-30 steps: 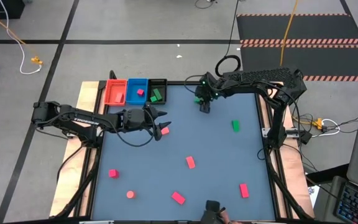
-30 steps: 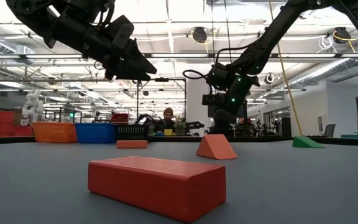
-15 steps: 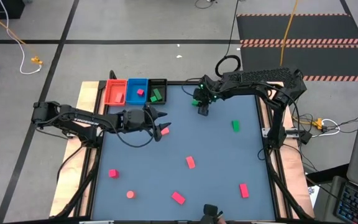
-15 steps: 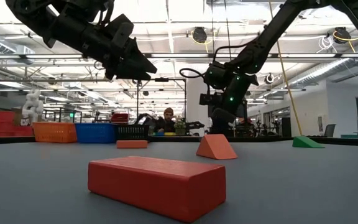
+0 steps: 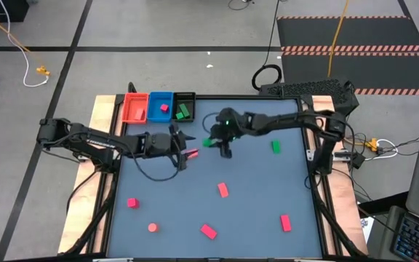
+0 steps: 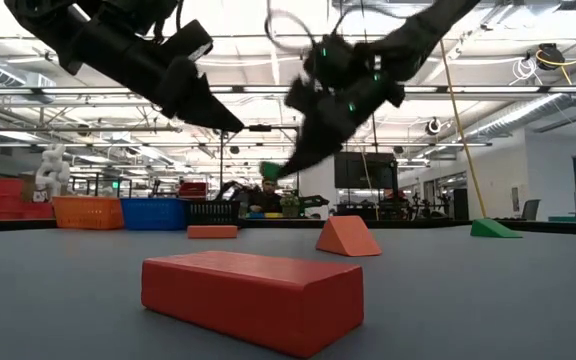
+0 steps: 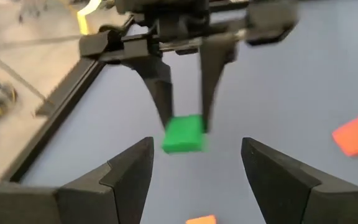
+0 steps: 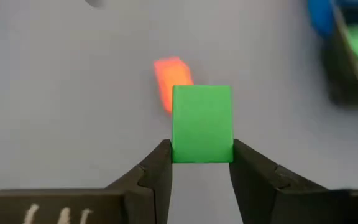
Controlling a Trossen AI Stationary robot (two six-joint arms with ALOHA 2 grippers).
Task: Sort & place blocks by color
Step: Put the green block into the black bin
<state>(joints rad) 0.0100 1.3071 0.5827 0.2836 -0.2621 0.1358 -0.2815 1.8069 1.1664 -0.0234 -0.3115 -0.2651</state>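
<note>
We see 4 blocks in the trays [image 5: 160, 107]; right tool [image 5: 209, 142] pinches a green block [image 8: 202, 124] at 12 o'clock, left tool [image 5: 188, 145] spread, 7 remain on the bench [image 5: 253, 175].

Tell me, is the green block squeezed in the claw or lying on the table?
Squeezed. The right claw pinches the green block between its fingers, lifted above the table.

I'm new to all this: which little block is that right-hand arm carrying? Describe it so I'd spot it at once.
Start at the row of three trays on the table's far edge, then follow the right arm to the right gripper over the mat beside them. Pinched between its fingers is a green cube. It's the only block lifted off the table; the other green block lies flat.
</note>
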